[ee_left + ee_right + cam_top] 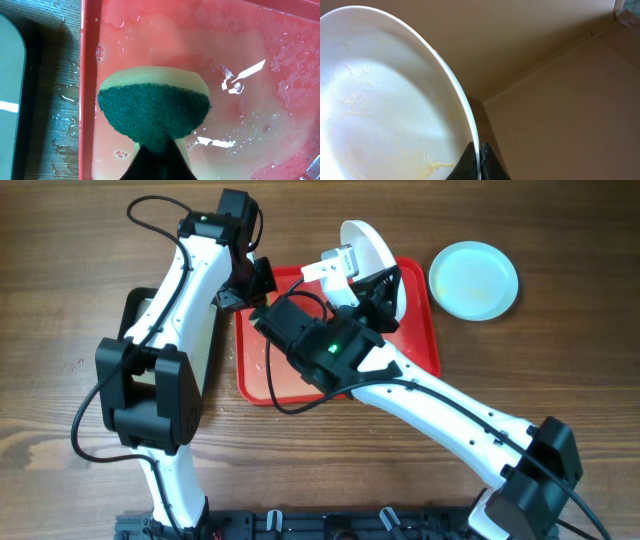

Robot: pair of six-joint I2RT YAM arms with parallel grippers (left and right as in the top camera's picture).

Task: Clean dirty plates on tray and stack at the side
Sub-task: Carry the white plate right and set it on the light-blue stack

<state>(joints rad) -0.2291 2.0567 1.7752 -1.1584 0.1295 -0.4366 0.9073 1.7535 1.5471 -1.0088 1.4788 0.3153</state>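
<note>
My right gripper point(372, 278) is shut on the rim of a white plate point(368, 248) and holds it tilted on edge above the red tray point(425, 345). In the right wrist view the plate point(385, 100) shows yellowish smears, with the jaws point(479, 162) pinching its edge. My left gripper point(255, 280) is shut on a sponge point(152, 107), green scouring side up, over the wet left part of the tray point(250, 115). A pale blue plate point(473, 279) lies on the table to the right of the tray. Any other plate is hidden.
A black-rimmed tray point(135, 315) lies left of the red tray, partly under the left arm; its edge shows in the left wrist view point(10, 90). Water drops lie on the wood beside the red tray's left rim point(67, 115).
</note>
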